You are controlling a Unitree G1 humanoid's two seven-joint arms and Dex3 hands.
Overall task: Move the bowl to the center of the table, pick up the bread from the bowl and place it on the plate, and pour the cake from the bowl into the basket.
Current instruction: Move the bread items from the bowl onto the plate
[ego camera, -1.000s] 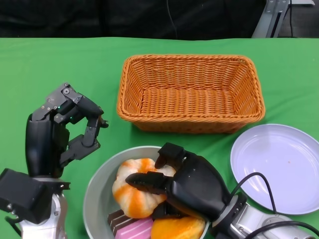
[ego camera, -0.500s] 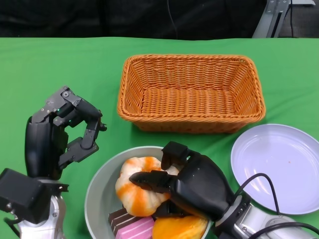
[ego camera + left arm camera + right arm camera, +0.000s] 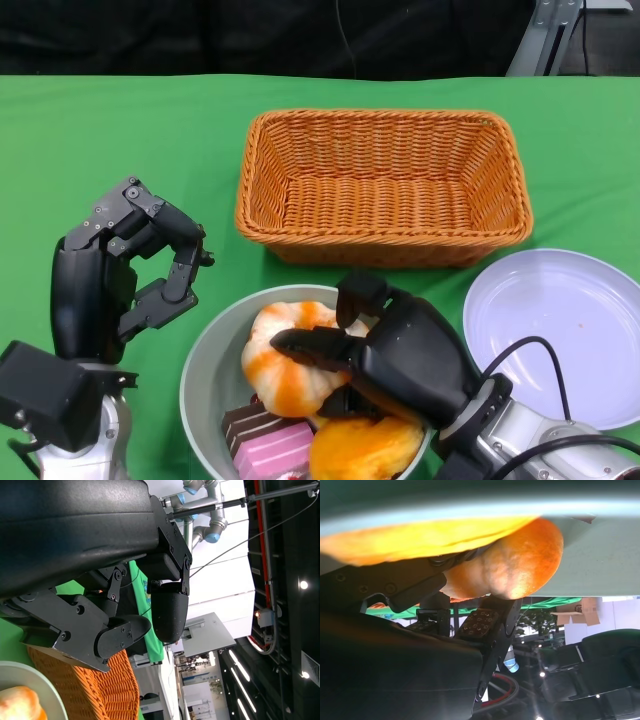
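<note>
A grey bowl (image 3: pixel 200 365) sits at the near edge in the head view. It holds a white-and-orange bread (image 3: pixel 285 360), a yellow bun (image 3: pixel 365 450) and a pink-and-brown cake (image 3: pixel 270 445). My right hand (image 3: pixel 400 355) is over the bowl's right rim, with its fingers reaching inside over the white-and-orange bread. The right wrist view shows an orange bread (image 3: pixel 515 565) close up against the bowl wall (image 3: pixel 600 555). My left hand (image 3: pixel 115 275) hovers left of the bowl, holding nothing, its fingers bent but apart. The left wrist view shows those fingers (image 3: pixel 125 580) with nothing between them.
An orange wicker basket (image 3: pixel 380 185) stands beyond the bowl, nothing in it. A white plate (image 3: pixel 555 335) lies to the right of the bowl, close to my right forearm. Green cloth covers the table (image 3: pixel 100 140).
The bowl and my right hand have slid to the right, with the food inside moving along. My left hand has barely moved.
</note>
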